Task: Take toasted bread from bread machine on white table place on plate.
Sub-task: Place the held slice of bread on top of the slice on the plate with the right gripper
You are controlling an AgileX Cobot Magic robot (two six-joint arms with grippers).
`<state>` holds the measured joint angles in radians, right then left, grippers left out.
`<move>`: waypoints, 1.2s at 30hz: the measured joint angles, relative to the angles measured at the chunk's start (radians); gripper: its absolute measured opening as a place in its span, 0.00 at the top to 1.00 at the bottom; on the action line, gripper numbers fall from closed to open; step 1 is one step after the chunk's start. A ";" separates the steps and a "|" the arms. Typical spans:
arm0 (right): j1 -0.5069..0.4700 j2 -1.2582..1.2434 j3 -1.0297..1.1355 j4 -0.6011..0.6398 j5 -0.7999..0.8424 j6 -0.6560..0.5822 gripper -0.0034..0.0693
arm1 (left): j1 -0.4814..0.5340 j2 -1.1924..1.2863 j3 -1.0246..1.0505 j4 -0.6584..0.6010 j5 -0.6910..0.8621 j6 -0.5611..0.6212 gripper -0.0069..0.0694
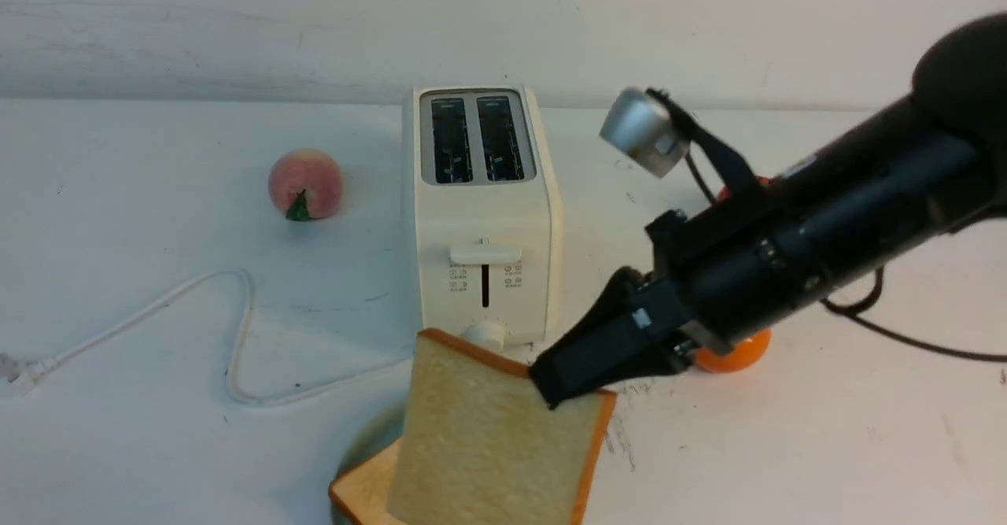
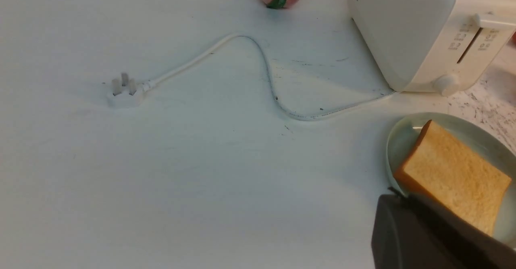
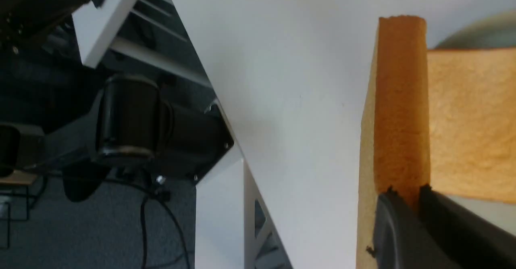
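My right gripper (image 1: 551,391) is shut on the upper corner of one toasted bread slice (image 1: 496,446) and holds it upright over the plate (image 1: 370,442). In the right wrist view the fingers (image 3: 389,220) pinch its orange-brown crust (image 3: 401,99). The second slice (image 1: 362,493) lies flat on the pale plate beneath it (image 3: 471,119). The cream bread machine (image 1: 480,210) stands behind the plate on the white table (image 1: 157,430), both slots empty. The left wrist view shows the plate (image 2: 403,140) with a slice (image 2: 451,176) and my left gripper (image 2: 403,204), fingers together, beside its rim.
A peach (image 1: 305,183) lies left of the toaster. An orange (image 1: 735,356) sits right of it, partly behind my right arm. The toaster's white cord (image 1: 236,336) loops across the table's left to its plug (image 2: 125,91). Dark scratch marks (image 1: 621,430) lie right of the plate.
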<state>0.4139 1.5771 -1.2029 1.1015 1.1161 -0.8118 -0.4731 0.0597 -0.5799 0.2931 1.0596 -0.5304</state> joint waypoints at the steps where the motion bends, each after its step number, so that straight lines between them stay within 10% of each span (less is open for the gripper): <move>1: 0.005 0.011 0.022 0.036 -0.037 -0.032 0.89 | 0.000 0.000 0.000 0.000 0.000 0.000 0.93; 26: 0.089 0.235 0.069 0.193 -0.351 -0.107 0.82 | 0.000 0.000 0.001 -0.001 0.000 0.000 0.93; 36: 0.089 0.236 0.069 0.070 -0.343 -0.107 0.38 | 0.000 0.000 0.001 -0.001 0.000 0.000 0.93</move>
<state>0.5029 1.8133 -1.1344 1.1714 0.7731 -0.9191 -0.4731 0.0597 -0.5788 0.2924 1.0596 -0.5304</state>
